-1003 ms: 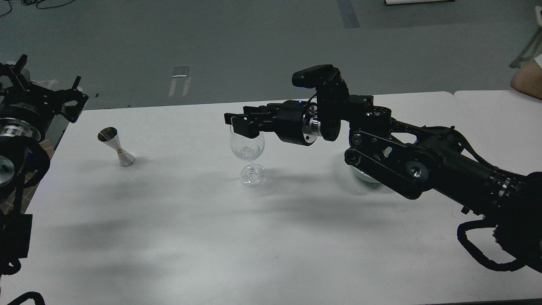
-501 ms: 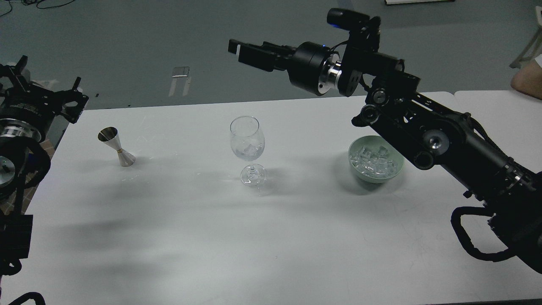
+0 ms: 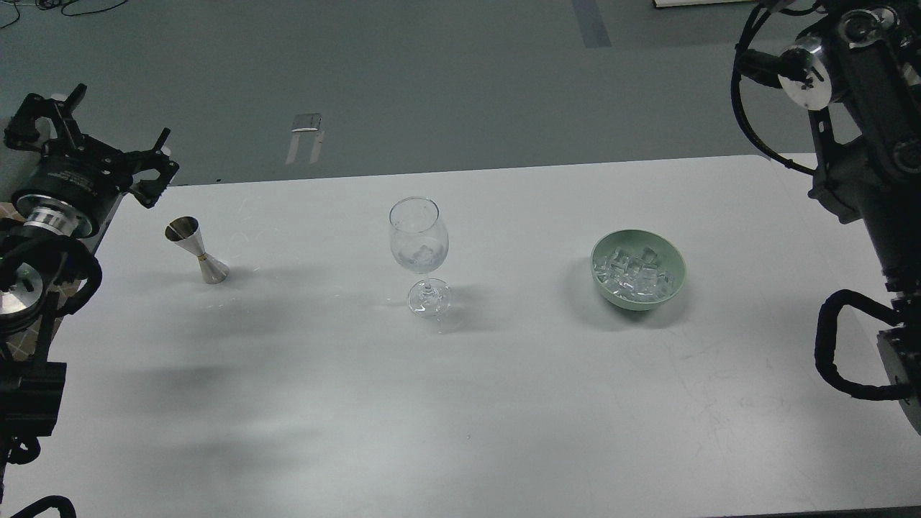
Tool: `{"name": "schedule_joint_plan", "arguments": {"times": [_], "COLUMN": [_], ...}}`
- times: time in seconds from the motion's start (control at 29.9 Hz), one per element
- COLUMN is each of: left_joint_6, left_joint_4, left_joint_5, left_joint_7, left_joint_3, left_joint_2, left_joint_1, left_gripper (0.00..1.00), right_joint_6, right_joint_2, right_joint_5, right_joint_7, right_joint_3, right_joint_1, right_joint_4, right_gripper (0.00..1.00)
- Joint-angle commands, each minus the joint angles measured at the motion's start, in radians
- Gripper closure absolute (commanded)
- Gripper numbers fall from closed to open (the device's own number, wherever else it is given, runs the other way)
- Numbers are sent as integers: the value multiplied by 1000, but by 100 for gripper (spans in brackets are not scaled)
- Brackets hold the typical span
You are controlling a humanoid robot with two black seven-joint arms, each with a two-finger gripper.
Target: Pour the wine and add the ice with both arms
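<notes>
Left gripper [image 3: 108, 155] at upper left of frame, claws spread, holding nothing, near jigger [image 3: 196, 250]. Right gripper out of frame; right arm [image 3: 867, 137] at right edge. Wine glass [image 3: 419, 248] at centre, ice [image 3: 421, 253] in bowl of glass. Green bowl [image 3: 673, 284] at right holds more cubes. Ice step looks done; wine pour seemingly left.

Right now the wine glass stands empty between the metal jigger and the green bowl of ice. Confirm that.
Not quite. The head view shows the wine glass holds ice cubes, so it isn't empty. It does stand between the jigger and the green bowl of ice.
</notes>
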Motion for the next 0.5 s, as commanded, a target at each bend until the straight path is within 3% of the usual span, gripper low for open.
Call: {"name": "schedule_joint_plan", "arguments": {"times": [0.0, 0.17, 0.3, 0.37, 0.47], "left_joint_6": [-32, -36, -40, -42, -42], "left_joint_4": [-1, 0, 2, 8, 28], "left_joint_5": [6, 53, 86, 95, 98], "left_joint_7": [-10, -45, -136, -144, -150], "left_joint_3": [2, 2, 3, 8, 34], "left_joint_2": [-19, -19, -19, -22, -20], "left_joint_1": [-8, -15, -14, -15, -18], "left_gripper": [2, 2, 2, 2, 2], "right_joint_6": [-2, 9, 40, 69, 93], "right_joint_2": [-30, -39, -44, -44, -33], "right_joint_5": [57, 203, 419, 480, 491], "right_joint_7": [0, 0, -31, -58, -58], "right_joint_3": [8, 92, 94, 94, 88], "right_joint_1": [-1, -27, -50, -68, -105], "right_joint_4": [-7, -67, -149, -177, -163], "right_gripper": [0, 0, 0, 0, 0]}}
